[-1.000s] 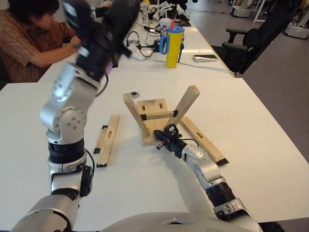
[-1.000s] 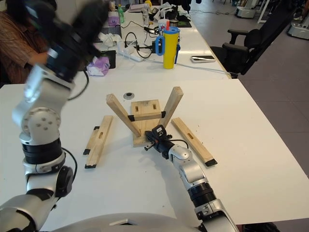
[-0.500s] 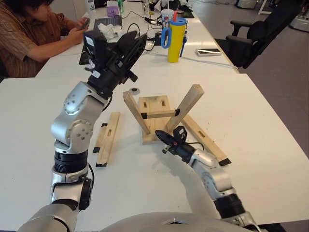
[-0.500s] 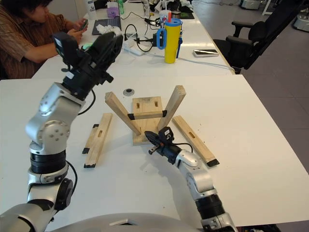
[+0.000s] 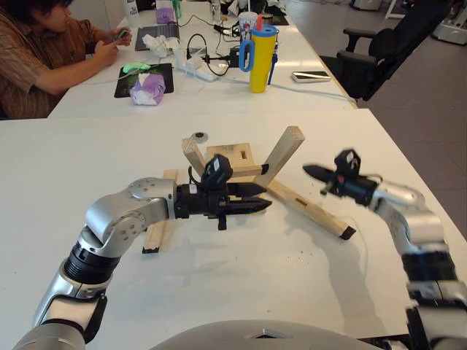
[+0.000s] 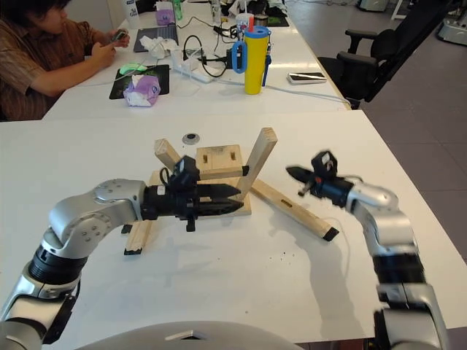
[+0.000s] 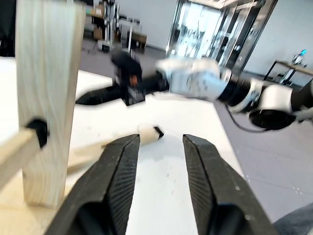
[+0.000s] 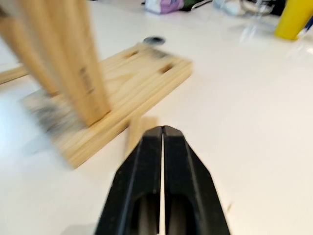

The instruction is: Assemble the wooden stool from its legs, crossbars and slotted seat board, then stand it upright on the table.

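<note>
The slotted seat board (image 5: 232, 155) lies flat on the white table. Two legs, one on the left (image 5: 193, 154) and one on the right (image 5: 285, 149), rise from it in a V, joined by a crossbar (image 5: 245, 171). A loose leg (image 5: 312, 212) lies right of the board, and another (image 5: 154, 234) lies left, partly under my left arm. My left gripper (image 5: 264, 205) hangs low in front of the board, pointing right, open and empty (image 7: 161, 142). My right gripper (image 5: 307, 171) hovers above the right loose leg, pointing at the stool, shut on nothing (image 8: 162, 131).
A small black disc (image 5: 198, 136) lies behind the board. On the far table stand a yellow bottle (image 5: 263, 58), a purple tissue pack (image 5: 149, 87), a phone (image 5: 310, 76) and cables. An office chair (image 5: 379, 58) stands at the back right. The table's front half is bare.
My left arm has swung down from high at the back left to low in front of the board. My right gripper has pulled away from the board's front edge, up and to the right.
</note>
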You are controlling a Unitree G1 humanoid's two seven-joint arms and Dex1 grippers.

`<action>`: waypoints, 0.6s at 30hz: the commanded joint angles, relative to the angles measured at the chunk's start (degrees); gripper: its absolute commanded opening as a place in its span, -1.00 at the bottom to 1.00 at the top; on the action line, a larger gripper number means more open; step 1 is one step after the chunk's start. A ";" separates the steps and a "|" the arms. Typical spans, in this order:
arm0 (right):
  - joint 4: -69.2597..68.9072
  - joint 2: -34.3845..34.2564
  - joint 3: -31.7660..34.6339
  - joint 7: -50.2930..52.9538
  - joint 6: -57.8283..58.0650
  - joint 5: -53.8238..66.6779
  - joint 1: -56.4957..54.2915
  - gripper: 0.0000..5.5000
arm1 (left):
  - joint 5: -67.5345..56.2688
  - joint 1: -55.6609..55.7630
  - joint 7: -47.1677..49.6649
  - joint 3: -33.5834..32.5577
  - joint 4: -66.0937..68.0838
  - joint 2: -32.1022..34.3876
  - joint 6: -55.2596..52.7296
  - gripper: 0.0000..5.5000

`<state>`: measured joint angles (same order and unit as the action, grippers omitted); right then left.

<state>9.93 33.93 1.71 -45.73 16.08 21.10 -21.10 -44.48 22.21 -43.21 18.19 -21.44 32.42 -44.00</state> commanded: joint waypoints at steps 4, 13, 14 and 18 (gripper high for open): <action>-0.37 -6.89 -5.91 -4.36 -3.08 -0.93 -4.79 -1.00 | 12.15 -3.24 0.64 9.94 5.14 -1.22 -0.56 -0.40; -14.76 -9.22 -13.64 -10.02 5.22 2.66 -1.61 -1.00 | 21.24 -8.68 12.23 14.49 9.64 -10.22 -5.49 -0.40; -15.97 -10.24 -14.81 -9.62 5.99 2.68 -1.55 -1.00 | 22.23 -9.21 13.45 14.45 10.37 -10.92 -5.64 -0.40; -22.77 -12.67 -19.47 -8.31 10.80 3.59 0.17 -1.00 | 24.27 -11.55 15.66 13.84 10.49 -11.39 -6.69 -0.40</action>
<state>-7.97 22.55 -14.14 -53.46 23.78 23.09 -22.51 -23.33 12.84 -29.83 31.91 -12.77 19.98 -48.28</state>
